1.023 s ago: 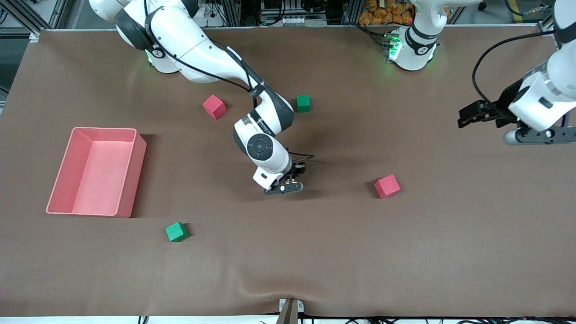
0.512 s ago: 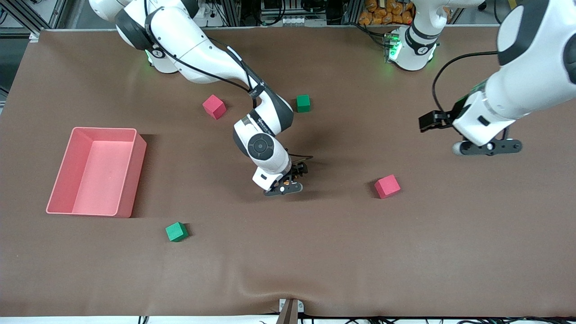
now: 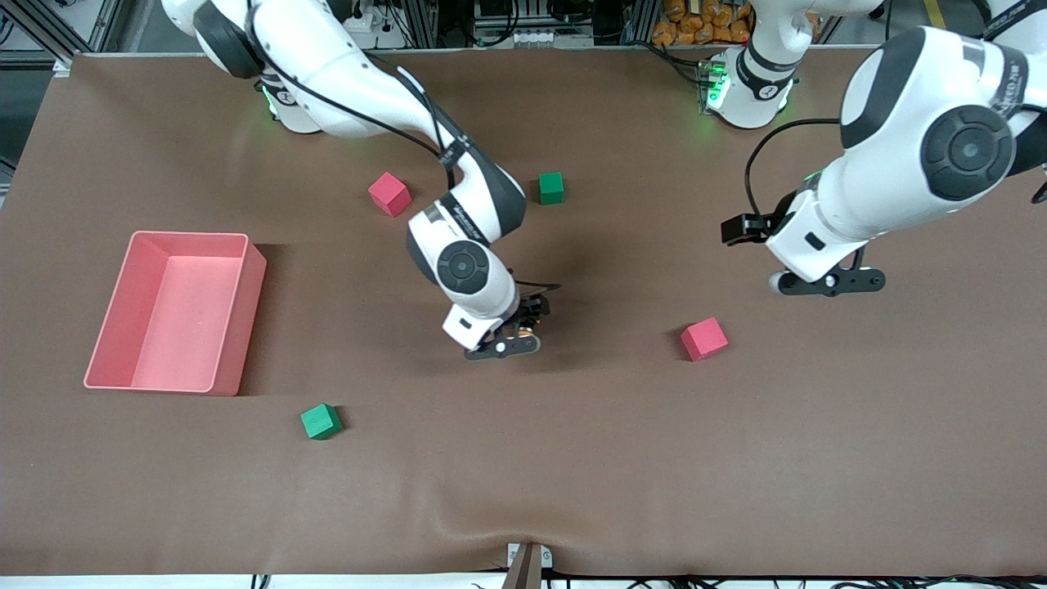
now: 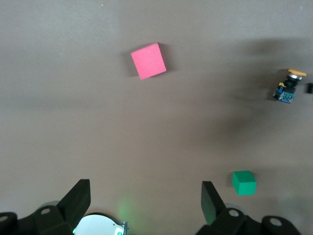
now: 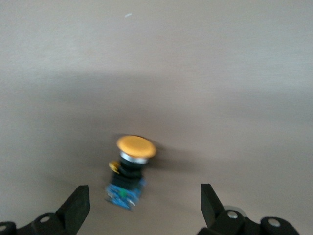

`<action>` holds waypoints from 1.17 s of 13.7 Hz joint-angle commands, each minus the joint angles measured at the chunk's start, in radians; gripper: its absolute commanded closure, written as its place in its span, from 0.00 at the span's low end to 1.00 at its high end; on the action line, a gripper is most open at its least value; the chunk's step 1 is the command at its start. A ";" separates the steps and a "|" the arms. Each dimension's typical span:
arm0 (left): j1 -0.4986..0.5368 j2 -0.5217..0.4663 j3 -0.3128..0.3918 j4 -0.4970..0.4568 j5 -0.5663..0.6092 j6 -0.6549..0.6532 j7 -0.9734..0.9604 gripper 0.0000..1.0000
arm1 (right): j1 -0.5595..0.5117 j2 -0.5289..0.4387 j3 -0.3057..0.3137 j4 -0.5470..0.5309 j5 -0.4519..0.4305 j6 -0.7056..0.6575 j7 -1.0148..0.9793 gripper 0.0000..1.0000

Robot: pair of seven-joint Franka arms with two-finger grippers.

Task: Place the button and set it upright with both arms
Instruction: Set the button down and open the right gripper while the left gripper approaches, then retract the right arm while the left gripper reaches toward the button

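Both pairs of jaws stand spread wide and hold nothing. The left gripper (image 3: pixel 826 282) hangs over bare mat toward the left arm's end of the table, above the red cube (image 3: pixel 704 339). The right gripper (image 3: pixel 503 343) hovers low over the table's middle, its open fingers clear of the button (image 5: pixel 131 170). The button lies tilted on the mat, cap up-slanted, released but seemingly not yet upright, so righting it remains.

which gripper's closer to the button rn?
Right. The right gripper hangs open directly over the button. The left gripper, also open, is off toward the left arm's end, above the red cube.
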 commanded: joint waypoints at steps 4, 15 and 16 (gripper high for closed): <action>-0.092 0.102 0.007 0.087 -0.001 -0.035 -0.017 0.00 | -0.068 -0.219 -0.058 -0.082 -0.156 -0.269 -0.131 0.00; -0.260 0.409 0.042 0.330 -0.003 0.038 -0.023 0.00 | -0.370 -0.648 -0.058 -0.495 -0.156 -0.285 -0.341 0.00; -0.275 0.412 0.044 0.330 -0.004 0.067 -0.055 0.00 | -0.404 -0.663 -0.058 -0.501 -0.156 -0.292 -0.362 0.00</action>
